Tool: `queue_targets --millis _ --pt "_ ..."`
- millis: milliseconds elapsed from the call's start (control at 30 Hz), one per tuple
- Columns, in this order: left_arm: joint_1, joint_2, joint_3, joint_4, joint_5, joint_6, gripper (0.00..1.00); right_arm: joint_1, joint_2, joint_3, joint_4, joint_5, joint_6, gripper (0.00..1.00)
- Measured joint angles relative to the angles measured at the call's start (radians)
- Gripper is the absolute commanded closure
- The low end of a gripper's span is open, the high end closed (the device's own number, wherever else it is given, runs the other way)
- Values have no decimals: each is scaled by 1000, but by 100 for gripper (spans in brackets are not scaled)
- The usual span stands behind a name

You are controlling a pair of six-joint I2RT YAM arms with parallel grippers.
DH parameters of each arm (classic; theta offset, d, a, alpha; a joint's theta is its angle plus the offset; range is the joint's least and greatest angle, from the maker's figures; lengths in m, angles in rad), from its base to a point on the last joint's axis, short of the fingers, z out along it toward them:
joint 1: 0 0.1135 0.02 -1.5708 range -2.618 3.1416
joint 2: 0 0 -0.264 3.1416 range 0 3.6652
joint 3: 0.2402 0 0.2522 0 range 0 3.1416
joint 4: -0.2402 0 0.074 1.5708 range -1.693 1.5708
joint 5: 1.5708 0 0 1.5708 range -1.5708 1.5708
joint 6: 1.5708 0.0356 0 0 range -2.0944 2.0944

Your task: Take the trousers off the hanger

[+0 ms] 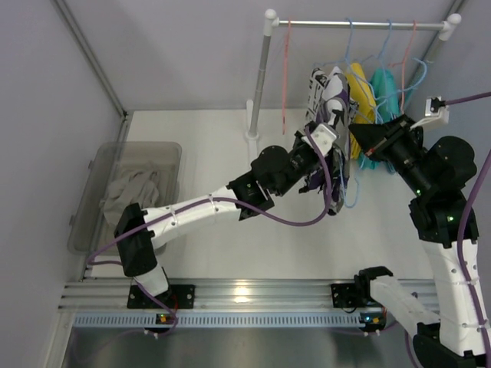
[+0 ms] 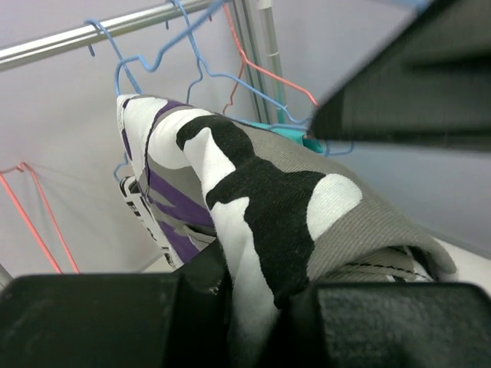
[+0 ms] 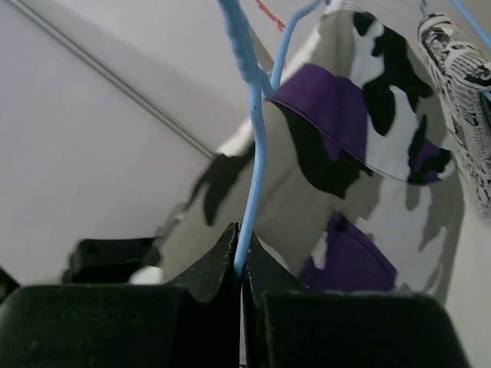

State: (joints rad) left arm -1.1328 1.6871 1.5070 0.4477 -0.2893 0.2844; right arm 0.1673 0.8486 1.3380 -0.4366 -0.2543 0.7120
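Two grips on | left pincer (image 2: 253, 307) is pinching a trousers (image 2: 268, 199) fold, cloth hanging downward off blue hanger (image 3: 253, 138) at rail (image 1: 360, 24) | right pincer (image 3: 242, 268) is clamping that hanger's wire just beside.

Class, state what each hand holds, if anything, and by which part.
Left hand pinches a fold of the patterned trousers; right hand clamps the blue hanger on its wire.

A clear bin (image 1: 173, 164) at the left holds crumpled grey cloth (image 1: 134, 195). On the far rail (image 1: 330, 24) hang a yellow garment (image 1: 360, 88), a teal garment (image 1: 383, 88) and a bare red hanger (image 1: 285, 84).
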Motion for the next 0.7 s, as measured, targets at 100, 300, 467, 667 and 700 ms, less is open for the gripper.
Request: queue_targets --millis 100,300,467,667,700 --pt "5 0 72 -70 5 -22 100 0 -21 -65 11 23 -35 100" --pt "8 0 193 -143 8 -43 100 0 -19 -156 34 63 -92 100" --pt "8 0 284 -146 31 -40 100 0 -17 -221 37 89 -143 100" --pt "5 0 386 -132 50 -11 100 0 -14 -281 47 124 -181 100" --pt "5 -2 394 -129 56 -11 100 0 -12 -287 45 131 -188 100"
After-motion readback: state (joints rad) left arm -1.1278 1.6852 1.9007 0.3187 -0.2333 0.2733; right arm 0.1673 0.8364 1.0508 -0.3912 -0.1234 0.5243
